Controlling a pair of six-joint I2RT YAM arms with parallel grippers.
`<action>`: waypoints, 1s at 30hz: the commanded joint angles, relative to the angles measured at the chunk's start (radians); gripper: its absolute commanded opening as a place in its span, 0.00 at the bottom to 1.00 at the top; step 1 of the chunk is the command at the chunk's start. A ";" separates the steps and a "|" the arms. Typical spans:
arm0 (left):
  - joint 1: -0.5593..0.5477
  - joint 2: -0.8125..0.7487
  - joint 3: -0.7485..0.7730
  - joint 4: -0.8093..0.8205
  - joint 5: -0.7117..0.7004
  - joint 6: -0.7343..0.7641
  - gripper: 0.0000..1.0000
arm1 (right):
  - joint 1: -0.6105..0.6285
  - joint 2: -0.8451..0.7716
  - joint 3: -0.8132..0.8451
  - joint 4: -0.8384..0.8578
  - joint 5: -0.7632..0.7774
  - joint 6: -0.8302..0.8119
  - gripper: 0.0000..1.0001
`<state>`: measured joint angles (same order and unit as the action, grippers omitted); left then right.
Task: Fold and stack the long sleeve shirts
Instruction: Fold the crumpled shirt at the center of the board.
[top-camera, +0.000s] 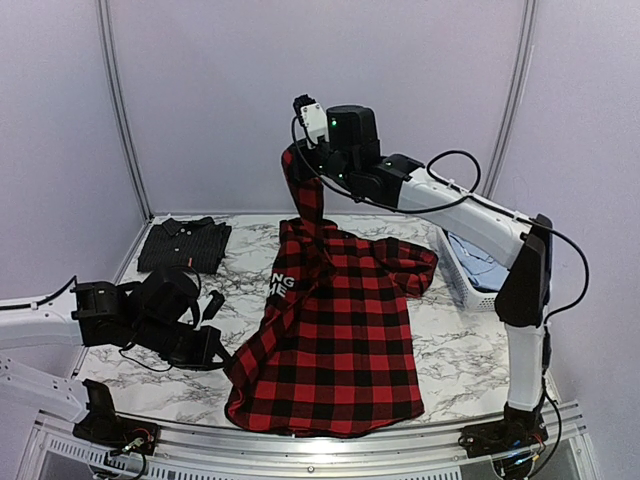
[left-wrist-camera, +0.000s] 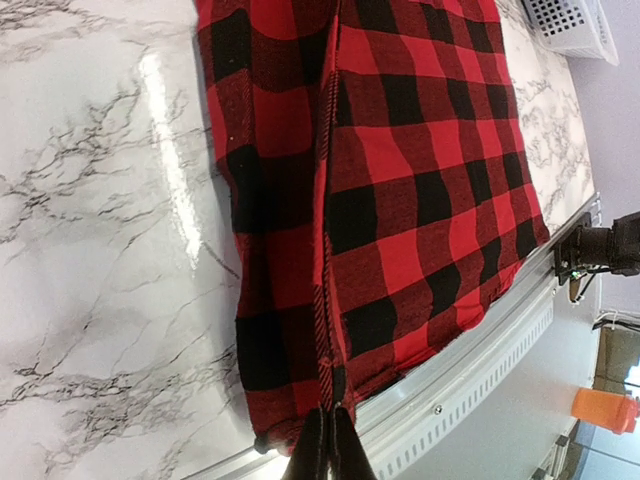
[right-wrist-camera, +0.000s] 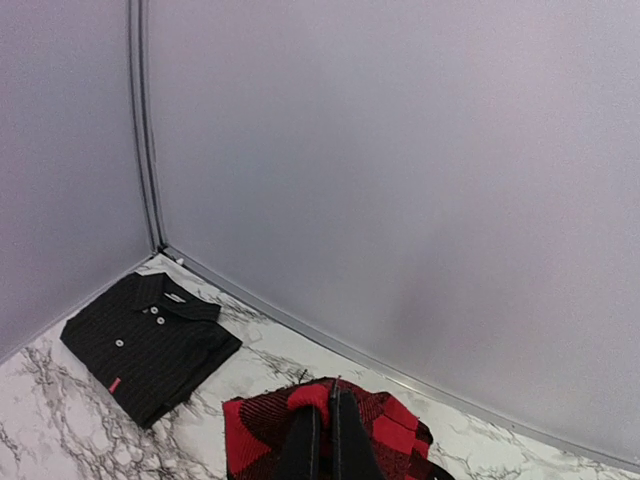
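Fingers (right-wrist-camera: 303, 445) of the right gripper (right-wrist-camera: 322, 400) are pressing together with no gap showing, pinching a bunched sleeve (top-camera: 305, 200) of the red-and-black buffalo plaid shirt (top-camera: 340, 340) and holding it high above the marble table (top-camera: 455, 345), so that the cloth is hanging in a taut strip from the raised wrist down to the shirt's shoulder. The left gripper (left-wrist-camera: 328, 418) is working low at the table's near left side, its fingers (left-wrist-camera: 312, 455) likewise closing tight on the plaid shirt's lower corner, right where a stitched seam is meeting the hem. The rest of the shirt is lying spread across the middle of the table, its hem reaching the metal rail (left-wrist-camera: 470, 370) along the near edge and its other shoulder crumpling into a fold on the right. White block lettering (top-camera: 282, 285) on a black patch is showing only in part, half hidden in a fold beneath the lifted sleeve. The dark charcoal shirt (right-wrist-camera: 150, 345) is lying already folded, collar and buttons facing up, in the far left corner of the table, well apart from the plaid one and from both arms. A white slotted plastic basket (top-camera: 462, 272) is sitting at the table's right edge, behind the right arm's upright link, with something pale blue showing inside it. Grey wall panels (right-wrist-camera: 400, 180) are closing in the table on the far side and both flanks.
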<state>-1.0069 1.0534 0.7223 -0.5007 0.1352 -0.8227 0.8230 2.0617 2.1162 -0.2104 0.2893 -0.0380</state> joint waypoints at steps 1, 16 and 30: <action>0.004 -0.057 -0.035 -0.089 -0.047 -0.069 0.03 | 0.041 -0.005 0.057 0.198 -0.053 -0.013 0.00; 0.002 -0.177 -0.068 -0.157 -0.071 -0.144 0.03 | 0.092 0.089 0.114 0.467 -0.054 -0.050 0.00; -0.021 -0.116 -0.021 -0.155 0.047 -0.046 0.07 | 0.063 0.098 0.075 0.354 0.071 -0.112 0.00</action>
<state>-1.0107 0.8928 0.6598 -0.6273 0.1257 -0.9318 0.8982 2.1754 2.1944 0.1818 0.3042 -0.1318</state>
